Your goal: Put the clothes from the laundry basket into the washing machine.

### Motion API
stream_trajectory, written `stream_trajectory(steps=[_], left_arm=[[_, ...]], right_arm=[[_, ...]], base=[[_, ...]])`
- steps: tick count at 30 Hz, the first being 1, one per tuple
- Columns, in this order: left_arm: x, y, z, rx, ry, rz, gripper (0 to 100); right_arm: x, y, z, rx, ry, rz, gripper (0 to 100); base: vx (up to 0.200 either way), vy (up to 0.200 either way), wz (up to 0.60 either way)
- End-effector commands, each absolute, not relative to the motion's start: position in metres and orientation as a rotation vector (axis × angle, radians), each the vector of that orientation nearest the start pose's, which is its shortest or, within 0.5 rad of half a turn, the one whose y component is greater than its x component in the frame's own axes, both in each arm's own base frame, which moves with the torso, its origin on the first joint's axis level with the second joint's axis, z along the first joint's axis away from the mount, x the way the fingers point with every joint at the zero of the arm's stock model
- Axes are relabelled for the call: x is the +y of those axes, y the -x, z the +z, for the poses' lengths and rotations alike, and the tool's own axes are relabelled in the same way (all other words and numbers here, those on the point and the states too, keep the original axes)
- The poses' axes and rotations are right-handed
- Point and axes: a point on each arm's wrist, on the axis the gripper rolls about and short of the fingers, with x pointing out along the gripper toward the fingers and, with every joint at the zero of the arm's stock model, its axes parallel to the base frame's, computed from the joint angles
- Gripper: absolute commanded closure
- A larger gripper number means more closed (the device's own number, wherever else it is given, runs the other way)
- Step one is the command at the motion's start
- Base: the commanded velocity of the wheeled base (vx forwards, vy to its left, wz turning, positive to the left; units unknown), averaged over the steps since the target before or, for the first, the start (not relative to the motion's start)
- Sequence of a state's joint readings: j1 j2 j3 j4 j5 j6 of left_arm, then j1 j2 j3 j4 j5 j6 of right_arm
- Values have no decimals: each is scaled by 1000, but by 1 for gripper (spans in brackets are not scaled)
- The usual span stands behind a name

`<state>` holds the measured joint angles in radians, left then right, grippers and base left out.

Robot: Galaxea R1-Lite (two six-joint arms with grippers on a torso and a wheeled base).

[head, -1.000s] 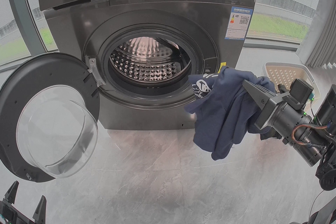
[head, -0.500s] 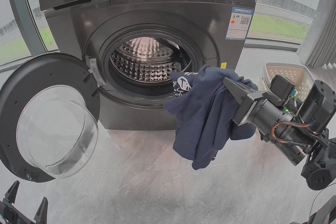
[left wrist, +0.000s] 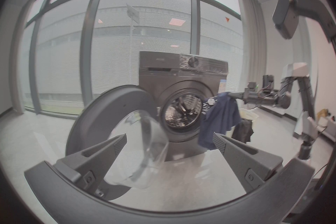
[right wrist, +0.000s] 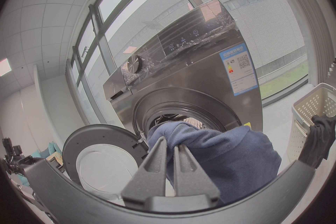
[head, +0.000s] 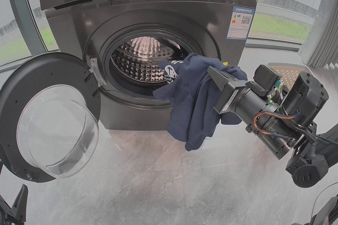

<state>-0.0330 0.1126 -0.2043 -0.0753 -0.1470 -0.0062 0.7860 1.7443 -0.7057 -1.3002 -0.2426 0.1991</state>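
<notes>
The grey washing machine (head: 148,0) stands ahead, its round door (head: 45,116) swung wide to the left and its steel drum (head: 149,58) exposed. My right gripper (head: 210,69) is shut on a navy blue garment (head: 192,106), which hangs just in front of the drum opening's right side, its upper corner over the rim. In the right wrist view the shut gripper (right wrist: 169,144) pinches the navy garment (right wrist: 227,158). The pale laundry basket (right wrist: 311,109) stands right of the machine with a black garment (right wrist: 320,137) draped over its edge. My left gripper (left wrist: 168,138) stays open and empty, low at the left.
The open door (left wrist: 115,119) takes up the floor space left of the machine. Grey tiled floor (head: 158,180) lies in front. Windows run behind the machine and a curtain (head: 324,39) hangs at the far right, next to the basket (head: 288,72).
My right gripper has carried the navy garment leftward, from beside the basket to the drum opening. The left gripper has risen at the head view's corner.
</notes>
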Motion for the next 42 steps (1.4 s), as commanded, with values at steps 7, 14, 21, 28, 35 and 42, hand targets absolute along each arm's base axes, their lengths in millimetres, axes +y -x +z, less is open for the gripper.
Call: stream_trajectory(steps=[7, 14, 21, 28, 35, 42], left_arm=[[-25, -59, 164, 300, 111, -648, 0], [-46, -123, 157, 366, 122, -748, 0], [-63, -155, 148, 360, 111, -799, 0], [-79, -163, 134, 448, 109, -858, 0], [-96, -174, 124, 471, 100, -922, 0], [-114, -184, 119, 471, 91, -970, 0]], right_arm=[[234, -226, 235, -262, -380, 653, 100], [238, -232, 242, -291, -406, 642, 100], [241, -232, 240, -287, -406, 644, 100], [248, -239, 240, -295, -414, 632, 100], [252, -244, 236, -291, -411, 629, 100], [255, -246, 232, -281, -407, 625, 100]], base=[[0, 0, 0], [0, 0, 0], [0, 0, 0], [0, 0, 0], [0, 0, 0], [0, 0, 0]])
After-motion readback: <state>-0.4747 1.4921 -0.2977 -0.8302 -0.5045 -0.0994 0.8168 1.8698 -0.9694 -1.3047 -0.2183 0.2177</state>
